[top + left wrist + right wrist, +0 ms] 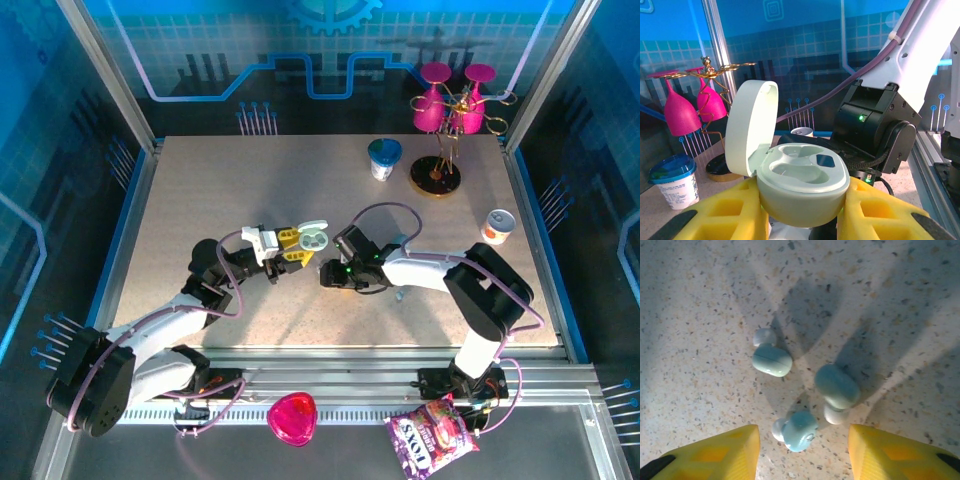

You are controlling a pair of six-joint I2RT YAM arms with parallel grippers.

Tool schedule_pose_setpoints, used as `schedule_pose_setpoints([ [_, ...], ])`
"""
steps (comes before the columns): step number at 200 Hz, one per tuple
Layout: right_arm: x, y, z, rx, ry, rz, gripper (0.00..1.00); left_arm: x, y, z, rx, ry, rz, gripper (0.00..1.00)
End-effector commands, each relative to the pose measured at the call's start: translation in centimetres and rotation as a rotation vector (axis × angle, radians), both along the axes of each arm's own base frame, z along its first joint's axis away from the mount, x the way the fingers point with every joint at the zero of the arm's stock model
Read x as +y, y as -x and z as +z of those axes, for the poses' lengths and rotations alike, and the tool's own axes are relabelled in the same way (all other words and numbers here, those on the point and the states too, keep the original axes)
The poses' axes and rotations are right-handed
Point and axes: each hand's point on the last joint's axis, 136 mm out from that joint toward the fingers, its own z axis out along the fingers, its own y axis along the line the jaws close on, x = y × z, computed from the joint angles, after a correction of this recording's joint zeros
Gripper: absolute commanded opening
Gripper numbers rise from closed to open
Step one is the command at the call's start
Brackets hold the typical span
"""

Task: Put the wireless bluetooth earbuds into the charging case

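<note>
We are seeing the left end effector [293, 250] clamped on the charging case [802, 182], with its yellow fingers [730, 210] pressing the base from both sides. The lid [751, 127] is standing open at 10 o'clock of the base, and two moulded wells [800, 167] are facing up.

The right end effector [804, 462] is hanging over the surface [700, 300] with its fingers apart, gripping nothing. Three wireless bluetooth earbuds [797, 430] are lying under it, apart from each other: one at 6 o'clock between the fingertips, one at 10 o'clock [771, 360], one at 2 o'clock [836, 386]. In the top view this end effector is sitting near the case, at 4 o'clock from it.
</note>
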Motion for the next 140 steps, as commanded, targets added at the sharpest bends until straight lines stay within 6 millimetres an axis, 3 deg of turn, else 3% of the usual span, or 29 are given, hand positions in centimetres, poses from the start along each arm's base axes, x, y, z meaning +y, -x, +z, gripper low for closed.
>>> schedule_pose_setpoints([
  [1,-0.4,-1.3,0.6,-0.029,0.023,-0.016,0.50,0.2,0.2,0.8,-0.051,-0.001,0.006,0.26],
  [55,-0.8,-2.6,0.9,-0.047,0.081,0.016,0.47,0.2,0.2,0.9,-0.056,-0.002,0.010,0.26],
  [100,-1.0,-2.6,1.5,-0.057,0.115,0.050,0.46,0.4,0.3,1.2,-0.067,0.001,0.017,0.26],
  [140,-1.1,-2.5,1.8,-0.118,0.203,0.259,0.42,0.3,0.4,1.1,-0.063,-0.001,0.011,0.26],
])
